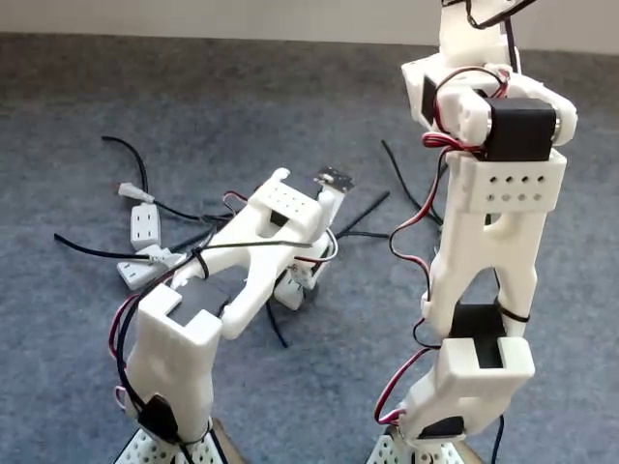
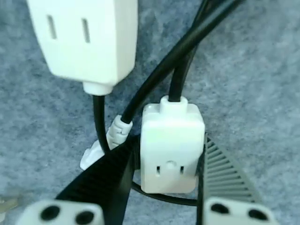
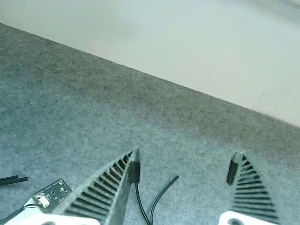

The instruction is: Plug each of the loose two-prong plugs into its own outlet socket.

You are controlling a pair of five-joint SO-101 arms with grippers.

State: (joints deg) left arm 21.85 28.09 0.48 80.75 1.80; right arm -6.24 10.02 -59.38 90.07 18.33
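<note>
**Pincers: one clenched on a socket, one spread wide**

Clenched with the left gripper (image 2: 168,152): a small white outlet socket (image 2: 172,133), pinched between two black fingers (image 2: 110,180), one pressed to each side. Shows two short slots toward the wrist camera and sends a black cord (image 2: 176,79) out of its far end. Lies just beside a ribbed white cord end (image 2: 107,140); cannot tell whether that is a plug. Sits near a larger white socket (image 2: 84,37), slots up, with its own black cord running past the ribbed piece.

From the high view: left arm (image 1: 184,338) bent low over the gray carpet (image 1: 77,387), left gripper (image 1: 295,288) down in a tangle of black cords. Off to one side, near the tangle, two more white socket blocks (image 1: 145,225) (image 1: 142,273), close together on the carpet.

Released and grasping nothing: the right gripper (image 3: 186,161), fingers (image 3: 105,187) spread wide above the carpet, held up on the tall right arm (image 1: 493,242). Below it, a loose black cable end (image 3: 161,194) and, toward one edge, a small circuit board (image 3: 50,192).
</note>
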